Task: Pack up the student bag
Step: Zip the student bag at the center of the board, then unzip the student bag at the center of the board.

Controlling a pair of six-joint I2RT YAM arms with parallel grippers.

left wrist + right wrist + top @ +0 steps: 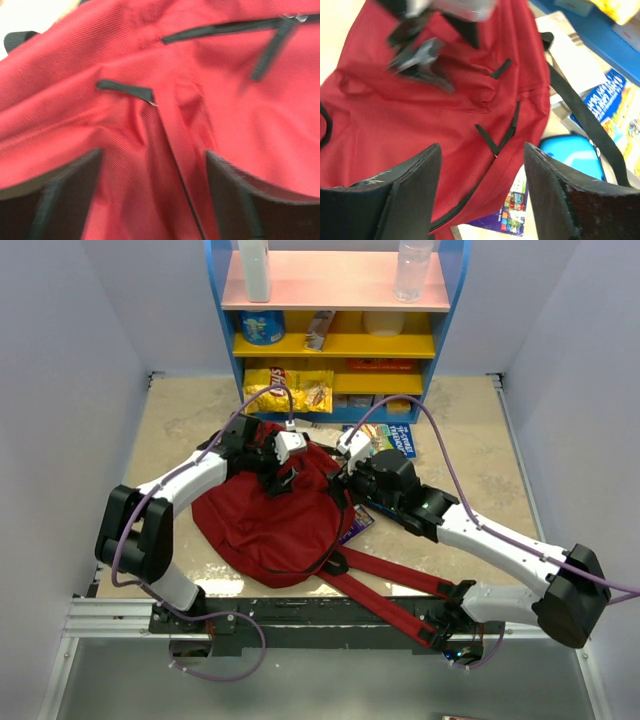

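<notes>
student bag [265, 530] half hiding book [512, 212], left end effector [427, 52] blurred

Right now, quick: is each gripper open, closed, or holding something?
Left gripper: open, holding nothing, over the bag.
Right gripper: open, holding nothing, also above the bag.

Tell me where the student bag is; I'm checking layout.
Top view: the student bag lies mid-table, slightly left, in front of the blue shelf, right edge against a purple book.
</notes>
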